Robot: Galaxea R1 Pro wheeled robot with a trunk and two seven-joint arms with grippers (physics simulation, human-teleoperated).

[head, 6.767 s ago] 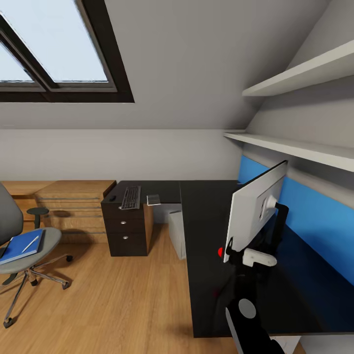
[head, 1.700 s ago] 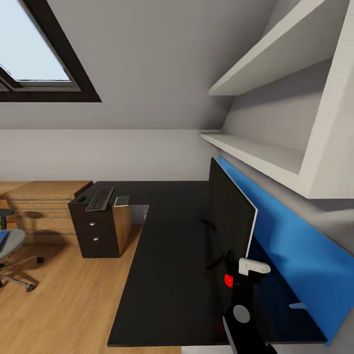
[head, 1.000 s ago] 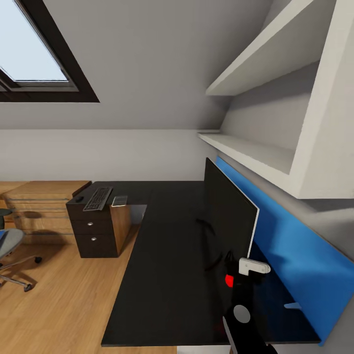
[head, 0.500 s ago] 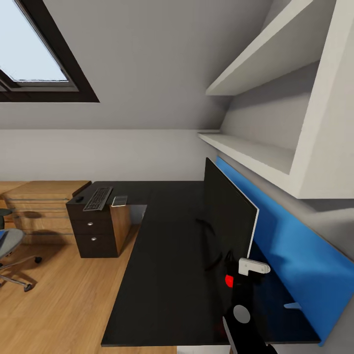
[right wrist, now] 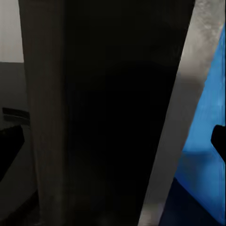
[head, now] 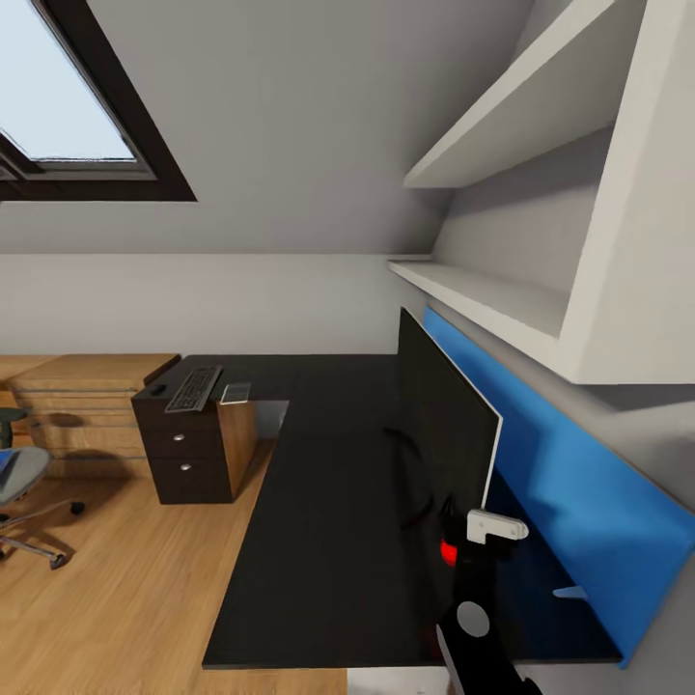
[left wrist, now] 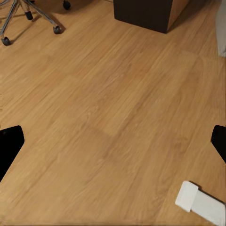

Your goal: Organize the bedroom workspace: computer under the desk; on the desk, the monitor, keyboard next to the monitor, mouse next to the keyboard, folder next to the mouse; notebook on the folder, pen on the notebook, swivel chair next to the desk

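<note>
The monitor [head: 449, 425] stands upright on the glossy black desk [head: 328, 541], its black front turned toward the room. My right gripper [head: 454, 514] is open at the monitor's near lower edge. In the right wrist view that edge [right wrist: 108, 117] lies between the spread fingertips [right wrist: 10, 143]. At the desk's far end, the keyboard [head: 193, 388] and the mouse [head: 154, 390] lie above the drawers. The swivel chair [head: 21, 480] stands at the left, with a sliver of the blue folder [head: 3, 463] on its seat. My left gripper [left wrist: 113, 143] hangs open over bare floor.
A black drawer unit [head: 191, 454] carries the desk's far end, with a small flat grey object [head: 235, 393] beside the keyboard. A blue wall panel [head: 569, 483] and white shelves [head: 483, 294] back the desk. Low wooden shelving [head: 77, 405] lines the far wall. Chair casters [left wrist: 56, 29] show on the plank floor.
Since the oldest frame the monitor has turned from silver back to black front, and the view has shifted right. Over the last second almost nothing has moved.
</note>
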